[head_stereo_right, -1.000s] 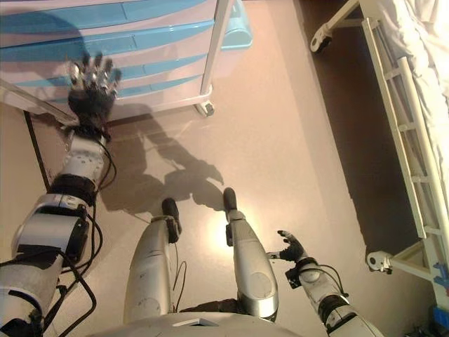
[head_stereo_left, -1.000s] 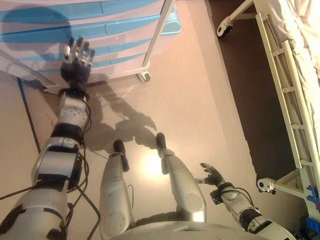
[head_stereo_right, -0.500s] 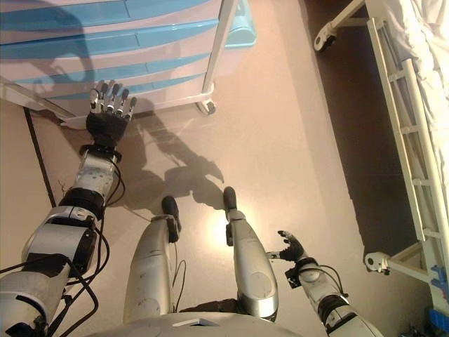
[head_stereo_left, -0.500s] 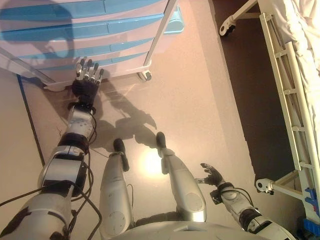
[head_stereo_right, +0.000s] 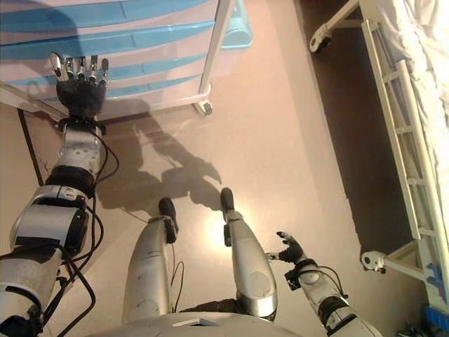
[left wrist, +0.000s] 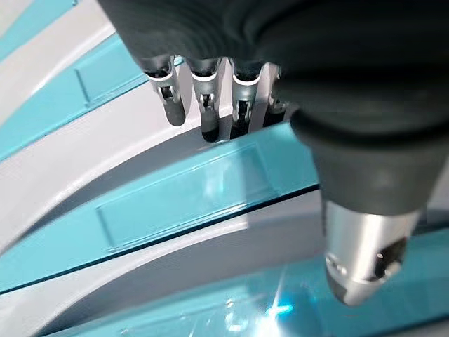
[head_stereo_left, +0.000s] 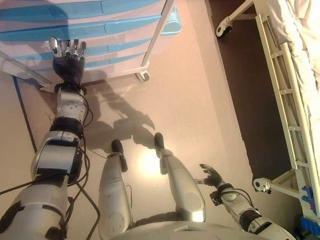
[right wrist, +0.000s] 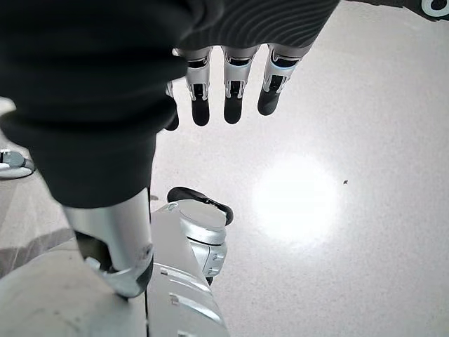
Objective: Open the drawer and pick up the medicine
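Nearby, a bed (head_stereo_left: 295, 95) is standing right; the left hand (head_stereo_left: 67, 62) is reaching, fingers straight, at closed blue drawers (head_stereo_left: 100, 30).

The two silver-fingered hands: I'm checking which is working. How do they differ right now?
The left hand is raised against the blue-and-white drawer unit, fingers at a blue drawer front; the right hand hangs low beside the robot, over bare floor, touching nothing. Both are open and hold nothing.

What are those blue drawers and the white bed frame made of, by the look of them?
The drawers look like glossy plastic: see-through blue fronts set in pale bodies, catching reflections where the left hand reaches. The cart post beside them looks like white painted metal. The bed frame seems to be white-coated metal tubing, smooth, with a caster.
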Tool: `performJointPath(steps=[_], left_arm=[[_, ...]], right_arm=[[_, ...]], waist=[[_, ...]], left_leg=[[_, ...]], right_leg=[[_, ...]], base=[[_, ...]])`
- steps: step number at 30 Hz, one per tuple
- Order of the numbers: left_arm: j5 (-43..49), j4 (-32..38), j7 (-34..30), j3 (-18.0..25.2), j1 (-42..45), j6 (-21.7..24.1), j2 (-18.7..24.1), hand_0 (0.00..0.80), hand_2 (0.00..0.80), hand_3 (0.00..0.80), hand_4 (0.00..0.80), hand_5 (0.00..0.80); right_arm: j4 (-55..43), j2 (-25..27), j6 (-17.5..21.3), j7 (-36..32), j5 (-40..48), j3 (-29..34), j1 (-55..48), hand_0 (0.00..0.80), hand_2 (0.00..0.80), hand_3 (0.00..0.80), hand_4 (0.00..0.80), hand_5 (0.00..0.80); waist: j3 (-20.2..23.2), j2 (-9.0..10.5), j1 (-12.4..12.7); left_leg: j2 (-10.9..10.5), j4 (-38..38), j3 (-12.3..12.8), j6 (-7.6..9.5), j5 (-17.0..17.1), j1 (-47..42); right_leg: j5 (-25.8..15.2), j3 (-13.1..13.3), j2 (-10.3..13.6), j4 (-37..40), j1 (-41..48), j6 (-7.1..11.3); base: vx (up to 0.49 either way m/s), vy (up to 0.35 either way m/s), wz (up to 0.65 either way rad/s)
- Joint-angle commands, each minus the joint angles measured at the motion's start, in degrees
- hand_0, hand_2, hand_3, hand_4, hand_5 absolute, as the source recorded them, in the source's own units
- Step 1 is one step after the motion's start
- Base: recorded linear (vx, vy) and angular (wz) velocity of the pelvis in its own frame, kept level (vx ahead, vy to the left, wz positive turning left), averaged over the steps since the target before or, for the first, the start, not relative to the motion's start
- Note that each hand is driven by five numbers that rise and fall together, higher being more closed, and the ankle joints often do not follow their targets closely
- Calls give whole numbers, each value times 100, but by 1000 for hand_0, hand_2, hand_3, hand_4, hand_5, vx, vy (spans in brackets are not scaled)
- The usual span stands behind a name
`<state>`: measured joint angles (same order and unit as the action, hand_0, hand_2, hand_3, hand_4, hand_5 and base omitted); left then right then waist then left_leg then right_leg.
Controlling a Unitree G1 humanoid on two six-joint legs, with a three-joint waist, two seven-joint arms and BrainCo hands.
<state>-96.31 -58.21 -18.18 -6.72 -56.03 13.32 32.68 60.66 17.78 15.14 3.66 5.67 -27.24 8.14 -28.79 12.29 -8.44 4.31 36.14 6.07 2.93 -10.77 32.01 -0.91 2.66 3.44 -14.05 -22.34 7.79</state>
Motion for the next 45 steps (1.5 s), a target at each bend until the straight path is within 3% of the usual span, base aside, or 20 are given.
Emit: performJointPath(steps=[1, 4, 5, 6, 7, 12, 17, 22, 27, 32, 39, 45], left_arm=[[-294, 301, -731, -198, -1495, 553, 871, 0, 0, 0, 0, 0], [-687, 725, -1841, -318, -1688, 344, 809, 0, 0, 0, 0, 0], [-802, 911, -2198, -331, -1695, 248, 766, 235, 235, 235, 235, 235], [-859, 1183, -2455, -329, -1698, 133, 699, 627, 627, 627, 627, 627], [-944, 1367, -2673, -345, -1691, 41, 654, 800, 800, 800, 800, 800], [-898, 2481, -3852, -553, -1333, -391, 241, 800, 800, 800, 800, 800], [-481, 3514, -4486, -559, -415, -596, -308, 800, 800, 800, 800, 800], [5, 4635, -4360, -478, 1099, -792, -793, 800, 800, 800, 800, 800], [227, 4919, -4460, -166, 2763, -1473, -1294, 800, 800, 800, 800, 800], [468, 4319, -4608, 38, 4195, -2024, -1701, 800, 800, 800, 800, 800], [883, 2409, -4982, 637, 5645, -2726, -1719, 800, 800, 800, 800, 800], [2146, 1037, -4476, 1009, 6349, -2977, -1741, 800, 800, 800, 800, 800]], right_arm=[[-184, -31, 240, -104, 126, -330, -274, 0, 0, 0, 0, 0], [-66, -23, 356, -134, 89, -328, -292, 0, 0, 0, 0, 0], [-23, -28, 391, -143, 78, -325, -298, 0, 0, 0, 0, 0], [-5, -33, 412, -151, 63, -326, -306, 0, 0, 0, 0, 0], [-3, -28, 415, -160, 45, -337, -302, 0, 0, 0, 0, 0], [-129, 2, 337, -151, -190, -375, -236, 0, 0, 0, 0, 0], [-410, 95, 46, -18, -467, -359, -86, 0, 0, 0, 0, 0], [-588, 186, -213, 113, -680, -192, 69, 0, 0, 0, 0, 0], [-464, 200, -289, 125, -931, 63, 138, 0, 0, 0, 0, 0], [-321, 350, -329, 6, -1295, 374, 253, 0, 0, 0, 0, 0], [-312, 721, -440, -247, -1605, 715, 347, 0, 0, 0, 0, 0], [21, 685, -295, -297, -1630, 1003, 311, 0, 0, 0, 0, 0]], waist=[[-96, 309, 31], [-80, 300, 38], [-71, 288, 47], [-58, 276, 59], [-37, 279, 60], [-11, 219, 83], [4, 37, 266], [66, -132, 585], [267, -223, 951], [468, -459, 1278], [646, -914, 1622], [828, -1112, 1777]], left_leg=[[-464, -58, 321, 294, -931, -356], [-464, -101, 338, 291, -932, -399], [-470, -133, 336, 291, -927, -433], [-487, -180, 332, 290, -913, -467], [-509, -238, 335, 288, -869, -490], [-589, -550, 364, 274, -562, -651], [-658, -790, 203, 196, -380, -839], [-684, -1172, -111, 2, -74, -1110], [-581, -1580, -334, -235, 272, -1447], [-488, -2012, -550, -429, 584, -1861], [-464, -2498, -761, -581, 924, -2205], [-538, -2749, -895, -637, 1062, -2397]], right_leg=[[-190, 7, -416, 259, 56, -315], [-192, 19, -417, 297, 97, -327], [-187, 27, -417, 307, 120, -330], [-180, 42, -424, 316, 138, -337], [-190, 55, -414, 327, 142, -344], [-209, 92, -392, 335, 223, -417], [20, -5, -425, 206, 431, -540], [263, -249, -440, 157, 782, -709], [422, -631, -392, 215, 1208, -813], [525, -960, -328, 352, 1651, -824], [588, -1403, -242, 587, 2123, -802], [574, -1714, -179, 794, 2379, -769]], base=[[-9, -10, 5], [-4, -2, 1], [0, 0, 0], [0, 0, 0], [-7, 29, 3], [-81, 9, -2], [-65, 20, 3], [-78, -75, 22], [-32, -160, 31], [-20, -76, 38], [-36, -12, 33], [-15, -5, 27]])
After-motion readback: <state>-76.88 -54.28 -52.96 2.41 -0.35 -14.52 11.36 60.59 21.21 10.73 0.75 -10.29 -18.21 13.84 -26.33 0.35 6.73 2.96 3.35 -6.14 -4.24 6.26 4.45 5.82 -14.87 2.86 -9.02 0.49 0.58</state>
